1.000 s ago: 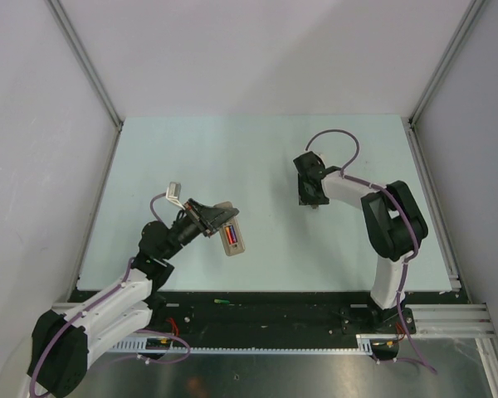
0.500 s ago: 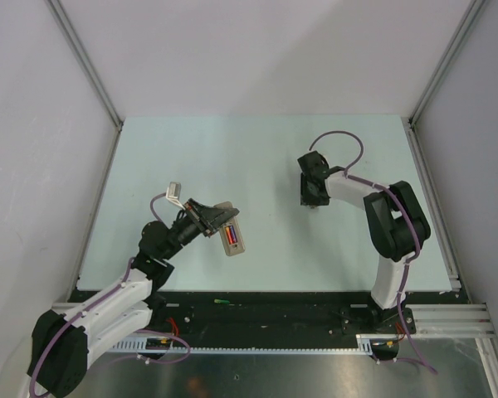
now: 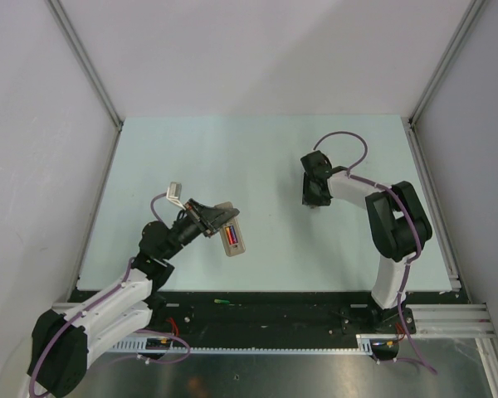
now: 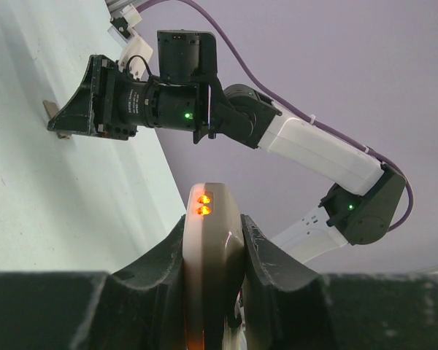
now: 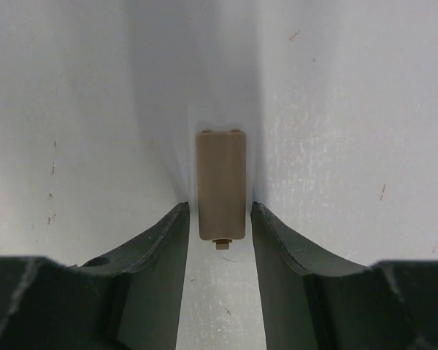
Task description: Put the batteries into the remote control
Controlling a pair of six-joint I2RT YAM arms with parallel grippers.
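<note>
My left gripper [image 3: 217,220] is shut on one end of the white remote control [image 3: 235,240] and holds it above the table's left half. The remote's open compartment faces up, with a red and a blue battery [image 3: 231,233] lying in it. In the left wrist view the remote control [image 4: 212,248] stands edge-on between the fingers, two orange lights glowing at its tip. My right gripper [image 5: 219,219] hangs low over the table, open. Its fingertips flank the near end of the flat tan-grey cover piece [image 5: 221,186], with thin gaps on both sides.
The right arm [image 4: 153,106] reaches down to the table across from the remote. A small green item [image 3: 221,302] lies on the black strip at the near edge. Grey walls and metal rails [image 3: 432,75] enclose the pale table [image 3: 232,157].
The right gripper has stayed in place over the cover piece and its jaws have narrowed a little. The left arm and the remote have not moved.
</note>
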